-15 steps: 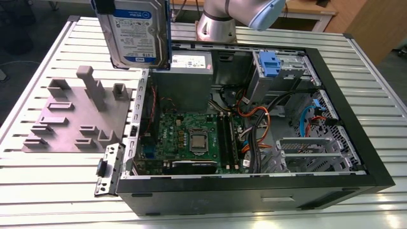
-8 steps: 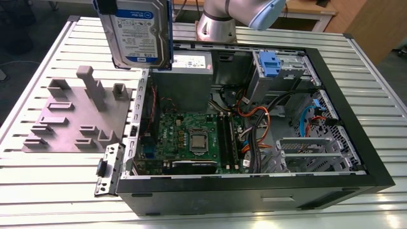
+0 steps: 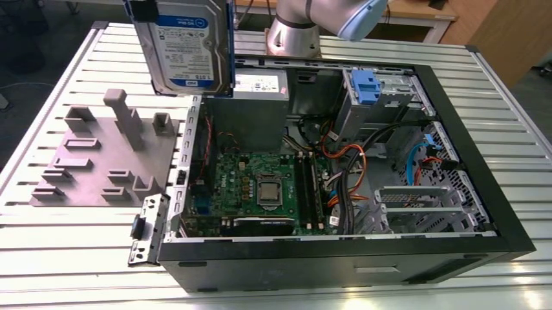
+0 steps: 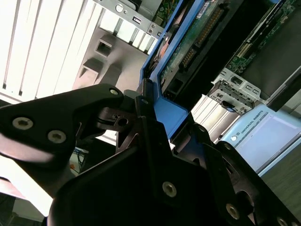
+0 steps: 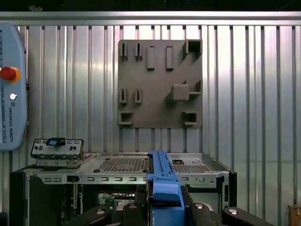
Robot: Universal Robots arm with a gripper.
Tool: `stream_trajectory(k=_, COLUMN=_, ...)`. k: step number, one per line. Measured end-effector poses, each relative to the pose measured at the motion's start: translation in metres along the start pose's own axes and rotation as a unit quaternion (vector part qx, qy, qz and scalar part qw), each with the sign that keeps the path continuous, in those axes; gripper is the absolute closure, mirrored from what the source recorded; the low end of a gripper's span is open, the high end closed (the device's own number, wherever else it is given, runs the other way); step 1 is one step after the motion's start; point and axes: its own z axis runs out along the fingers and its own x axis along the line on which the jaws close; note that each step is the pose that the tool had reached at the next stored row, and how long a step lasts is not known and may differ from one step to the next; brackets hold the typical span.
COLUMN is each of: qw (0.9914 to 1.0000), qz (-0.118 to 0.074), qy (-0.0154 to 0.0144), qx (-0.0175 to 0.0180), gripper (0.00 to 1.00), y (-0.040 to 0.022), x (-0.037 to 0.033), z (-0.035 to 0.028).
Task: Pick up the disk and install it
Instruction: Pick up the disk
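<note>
— Disk (image 3: 183,45) first: where is it?
— Up in the air, touching nothing but the claw. It hangs upright with its label turned to the exterior view, where it covers the far corner of the open computer case (image 3: 345,265) on that view's left.
— And the claw?
— In both wrist views the gripper (image 5: 164,203) is pinching the disk by its blue frame (image 4: 170,115), with a black finger (image 4: 94,113) pressed on each side of the plastic.
— What lies nearest below?
— The case, on its side with the cover off. The exterior view shows the green circuit board (image 3: 258,187) inside, the grey power box (image 3: 250,106) partly behind the disk, and a blue latch (image 3: 366,84) near the case's far wall.
— Farther out?
— A grey plate with raised blocks (image 3: 95,161) lies flat just beside the case, to the exterior view's left. Both rest on a slatted metal table (image 3: 52,258).
— Beyond that?
— The arm's base (image 3: 293,35) stands behind the case. In the first wrist view a handheld control panel (image 5: 9,84) with a red button (image 5: 8,74) lies on the table.
</note>
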Motion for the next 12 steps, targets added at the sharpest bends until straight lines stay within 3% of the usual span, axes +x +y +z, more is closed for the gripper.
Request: stream_trajectory(k=12, qw=1.0, qz=0.0, qy=0.0001, qx=-0.0001, gripper=0.64, y=-0.0106, x=-0.0001, z=-0.0001)
